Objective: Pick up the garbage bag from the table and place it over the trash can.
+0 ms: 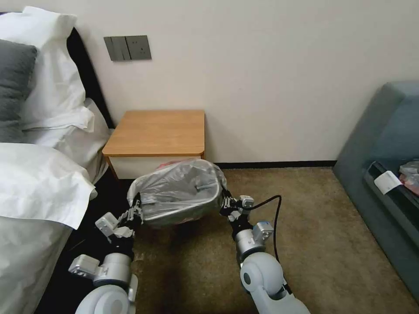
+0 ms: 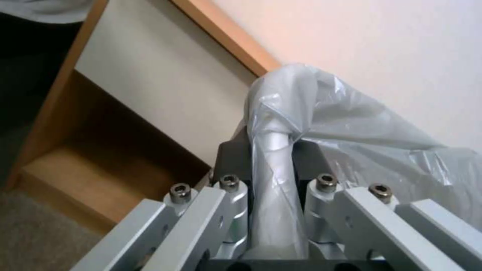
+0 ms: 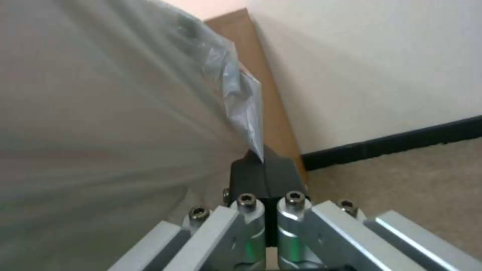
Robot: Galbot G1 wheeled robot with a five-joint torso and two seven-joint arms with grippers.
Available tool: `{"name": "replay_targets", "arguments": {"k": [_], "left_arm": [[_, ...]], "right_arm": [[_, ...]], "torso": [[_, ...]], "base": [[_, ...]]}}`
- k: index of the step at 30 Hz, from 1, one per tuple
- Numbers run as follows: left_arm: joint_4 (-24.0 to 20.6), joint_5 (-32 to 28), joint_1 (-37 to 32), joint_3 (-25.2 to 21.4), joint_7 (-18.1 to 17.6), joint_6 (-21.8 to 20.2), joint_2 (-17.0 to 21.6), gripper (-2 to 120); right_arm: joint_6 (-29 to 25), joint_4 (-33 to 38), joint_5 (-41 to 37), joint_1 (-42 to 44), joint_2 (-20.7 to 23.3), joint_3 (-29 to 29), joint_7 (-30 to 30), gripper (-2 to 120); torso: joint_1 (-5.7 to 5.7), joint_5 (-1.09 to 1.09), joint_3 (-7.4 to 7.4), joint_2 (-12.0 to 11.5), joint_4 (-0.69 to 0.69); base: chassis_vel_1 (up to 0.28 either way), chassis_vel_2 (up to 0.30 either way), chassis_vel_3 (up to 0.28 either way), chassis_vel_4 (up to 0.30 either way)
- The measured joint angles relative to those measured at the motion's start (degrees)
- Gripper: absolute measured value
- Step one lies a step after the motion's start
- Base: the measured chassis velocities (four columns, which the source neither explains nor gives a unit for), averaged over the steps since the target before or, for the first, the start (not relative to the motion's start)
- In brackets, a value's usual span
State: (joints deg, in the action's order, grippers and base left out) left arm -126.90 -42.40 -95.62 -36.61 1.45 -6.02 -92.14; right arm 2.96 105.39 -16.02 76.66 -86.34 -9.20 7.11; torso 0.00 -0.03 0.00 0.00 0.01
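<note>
1. My left claw [image 1: 139,210] is clenched on the trash can's rim through the garbage bag [image 1: 179,192]; in my left wrist view the plastic [image 2: 281,158] runs up between the dark fingers [image 2: 233,158].
2. My right claw [image 1: 226,201] is pinched tight on the bag's opposite edge, a thin corner of film [image 3: 251,124] caught between the pressed-together fingers [image 3: 263,177].
3. Both my forearms reach forward and slightly inward, wrists raised, with the bag stretched open between them.
4. The bag hangs in the air above the carpet [image 1: 314,226], just in front of the nightstand [image 1: 157,131], hiding part of its white drawer front.
5. The bed [image 1: 39,174] lies at my left, a grey sofa [image 1: 384,174] at my right.
</note>
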Motion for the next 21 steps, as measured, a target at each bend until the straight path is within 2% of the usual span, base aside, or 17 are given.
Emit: {"name": "replay_targets", "arguments": {"k": [7, 12, 16, 18, 19, 21], "left_arm": [[-0.9, 0.0, -0.3, 0.4, 0.2, 0.0, 0.0, 11], [-0.9, 0.0, -0.1, 0.4, 0.2, 0.0, 0.0, 11], [-0.4, 0.1, 0.2, 0.5, 0.3, 0.0, 0.0, 11], [0.9, 1.5, 0.8, -0.3, 0.3, 0.2, 0.0, 11], [0.9, 1.5, 0.8, -0.3, 0.3, 0.2, 0.0, 11], [3.0, 4.5, 1.5, -1.4, 0.1, 0.5, 0.0, 11]], "right_arm": [[0.7, -2.4, 7.1, 0.5, 1.3, -0.5, 1.2, 0], [1.0, -3.2, 9.3, 1.0, 2.0, -0.6, 1.5, 0], [-0.3, -4.4, 13.6, 1.6, 2.7, -1.0, 1.3, 0], [-1.7, -3.1, 16.4, 2.6, 3.0, -1.8, 0.7, 10], [-1.7, -3.1, 16.4, 2.6, 3.0, -1.8, 0.7, 10], [-3.1, -0.6, 19.1, 4.3, 4.1, -3.1, -0.4, 20]], "torso": [[0.00, 0.04, 0.00, 0.0, 0.00], [0.00, 0.07, 0.00, 0.0, -0.02], [0.00, 0.06, 0.00, 0.0, -0.01], [0.00, 0.05, 0.00, 0.0, -0.01], [0.00, 0.05, 0.00, 0.0, -0.01], [0.00, 0.03, 0.00, 0.0, -0.01]], "base": [[0.000, 0.000, 0.000, 0.000], [0.000, 0.000, 0.000, 0.000], [0.000, 0.000, 0.000, 0.000], [0.000, 0.000, 0.000, 0.000], [0.000, 0.000, 0.000, 0.000], [0.000, 0.000, 0.000, 0.000]]}}
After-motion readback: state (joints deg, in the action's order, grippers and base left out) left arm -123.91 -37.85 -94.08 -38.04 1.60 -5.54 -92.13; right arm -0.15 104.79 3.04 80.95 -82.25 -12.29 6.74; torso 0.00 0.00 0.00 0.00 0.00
